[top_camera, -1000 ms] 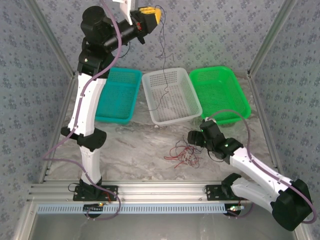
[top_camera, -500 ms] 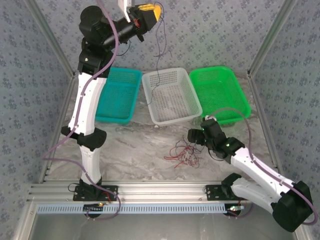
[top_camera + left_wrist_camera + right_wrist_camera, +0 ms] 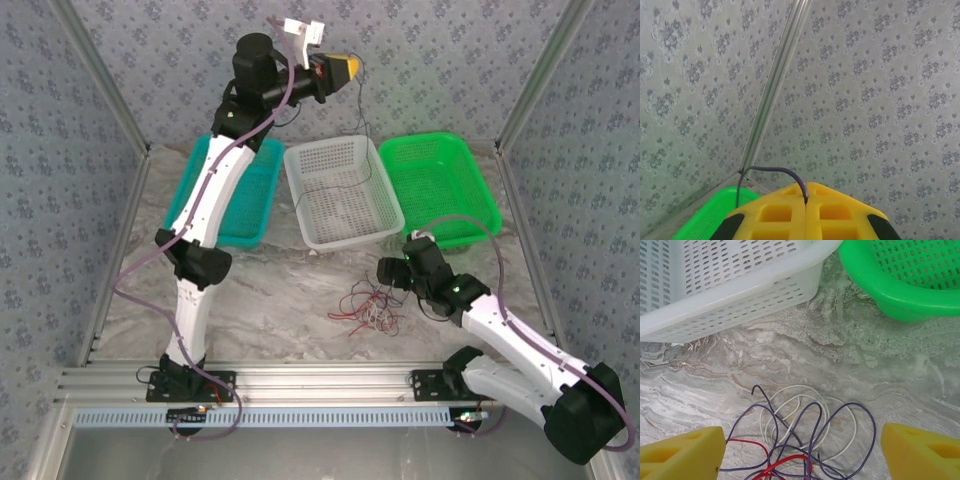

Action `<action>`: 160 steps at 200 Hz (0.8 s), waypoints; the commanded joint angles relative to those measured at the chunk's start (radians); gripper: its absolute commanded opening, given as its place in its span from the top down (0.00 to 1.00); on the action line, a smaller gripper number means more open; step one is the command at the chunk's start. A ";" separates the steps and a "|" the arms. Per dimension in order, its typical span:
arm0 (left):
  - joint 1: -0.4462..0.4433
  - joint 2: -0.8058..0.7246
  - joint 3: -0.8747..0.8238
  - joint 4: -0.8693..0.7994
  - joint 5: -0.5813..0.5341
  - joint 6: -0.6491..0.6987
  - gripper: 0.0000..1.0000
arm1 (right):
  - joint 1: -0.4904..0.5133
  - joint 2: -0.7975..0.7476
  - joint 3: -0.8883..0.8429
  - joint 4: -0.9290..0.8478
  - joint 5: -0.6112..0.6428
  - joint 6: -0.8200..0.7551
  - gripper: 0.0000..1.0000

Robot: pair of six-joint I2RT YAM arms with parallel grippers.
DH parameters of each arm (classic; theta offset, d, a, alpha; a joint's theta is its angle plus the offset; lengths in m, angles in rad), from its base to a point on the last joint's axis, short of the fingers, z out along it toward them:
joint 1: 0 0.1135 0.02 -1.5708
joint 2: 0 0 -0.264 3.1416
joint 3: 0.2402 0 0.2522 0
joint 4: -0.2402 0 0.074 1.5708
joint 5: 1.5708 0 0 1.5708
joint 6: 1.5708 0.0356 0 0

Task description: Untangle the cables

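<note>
A tangle of thin red, dark and pale cables [image 3: 365, 305] lies on the marble table near the front. My right gripper [image 3: 385, 274] hovers just behind it, open. In the right wrist view the purple, white and red cables [image 3: 810, 432] loop between its spread yellow fingers [image 3: 682, 455], untouched by my right gripper [image 3: 802, 455]. My left gripper [image 3: 345, 68] is raised high at the back, shut on one dark cable [image 3: 364, 125] that hangs down toward the white basket. In the left wrist view that cable [image 3: 775, 170] arcs out of my left gripper [image 3: 805, 192].
Three baskets stand in a row at the back: teal [image 3: 225, 238], white [image 3: 345, 240] and green [image 3: 440, 140]. The white basket [image 3: 740, 305] and green basket [image 3: 900, 300] sit close ahead of the right gripper. Patterned walls and metal frame posts enclose the table.
The left arm has swung to the right and stretched out, carrying the hanging dark cable from above the white basket's left side toward its right side. The right arm has barely moved.
</note>
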 commanded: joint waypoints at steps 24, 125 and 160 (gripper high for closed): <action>-0.004 0.039 0.009 -0.050 0.002 0.004 0.96 | -0.015 0.001 0.058 -0.055 0.028 -0.035 0.16; 0.026 0.142 0.014 -0.150 -0.090 -0.001 0.94 | -0.025 0.015 0.063 -0.079 0.015 -0.031 0.16; 0.018 0.164 0.012 -0.219 -0.091 0.004 0.92 | -0.024 0.062 0.087 -0.054 0.012 -0.059 0.18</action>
